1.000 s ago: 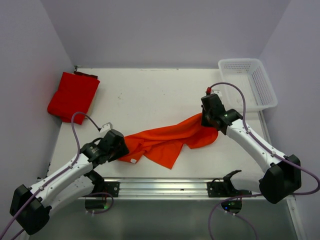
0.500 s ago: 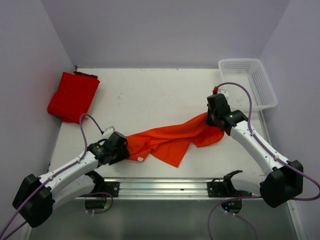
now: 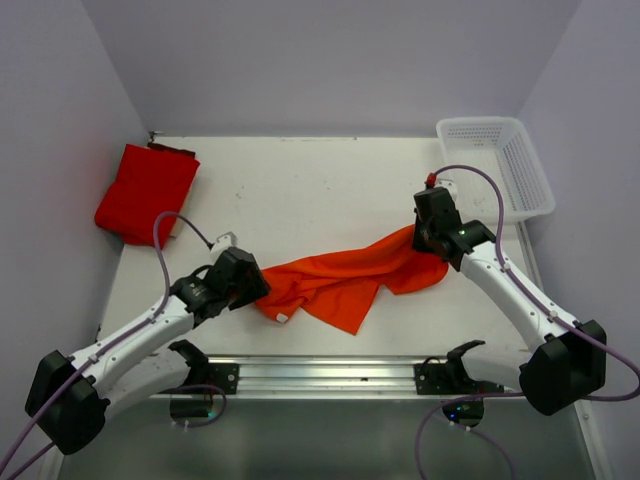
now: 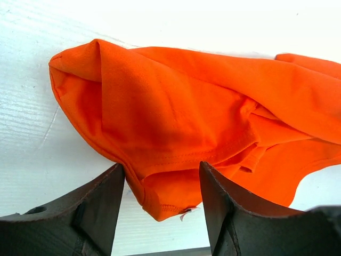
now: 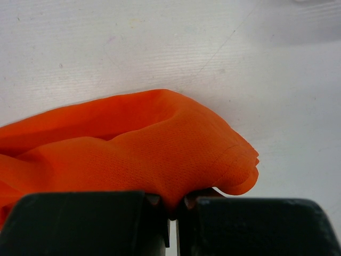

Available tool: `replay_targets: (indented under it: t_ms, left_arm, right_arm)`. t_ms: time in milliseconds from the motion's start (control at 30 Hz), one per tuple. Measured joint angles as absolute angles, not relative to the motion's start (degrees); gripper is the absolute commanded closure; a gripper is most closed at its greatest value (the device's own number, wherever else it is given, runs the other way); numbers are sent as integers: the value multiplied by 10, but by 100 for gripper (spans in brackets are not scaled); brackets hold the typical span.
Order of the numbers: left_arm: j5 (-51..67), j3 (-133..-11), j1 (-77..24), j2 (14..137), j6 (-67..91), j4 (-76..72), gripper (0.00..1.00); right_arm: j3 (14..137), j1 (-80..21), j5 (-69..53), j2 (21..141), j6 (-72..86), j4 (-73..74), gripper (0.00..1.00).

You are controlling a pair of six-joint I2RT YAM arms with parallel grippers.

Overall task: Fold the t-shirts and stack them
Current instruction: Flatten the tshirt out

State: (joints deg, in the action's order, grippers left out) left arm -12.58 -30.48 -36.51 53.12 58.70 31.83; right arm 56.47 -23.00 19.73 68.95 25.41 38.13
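Observation:
The bright orange t-shirt (image 3: 345, 278) lies crumpled in a long band across the near middle of the white table. My left gripper (image 3: 256, 287) is open at the shirt's left end, a hem corner (image 4: 160, 205) lying between its jaws, not pinched. My right gripper (image 3: 422, 240) is shut on the shirt's right end, a fold of orange cloth (image 5: 176, 154) squeezed between its jaws. The deeper red t-shirt (image 3: 146, 192) lies folded at the far left edge of the table, away from both grippers.
A white plastic mesh basket (image 3: 497, 167) stands at the far right corner. The table's (image 3: 300, 190) near edge carries a metal rail (image 3: 330, 375) with the arm bases. Grey walls close in the left, back and right.
My left gripper moved forward and right, its jaws now around the shirt's left end. The shirt's left end bunched up a little. My right gripper shifted right a second ago, then stayed still.

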Motion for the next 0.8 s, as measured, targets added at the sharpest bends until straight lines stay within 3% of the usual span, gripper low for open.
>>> replay_targets:
  t_ms: [800]
  left_arm:
    - [-165,-337,-365,500,574,365,39]
  right_arm:
    - [564,-230,197,690,254,381,100]
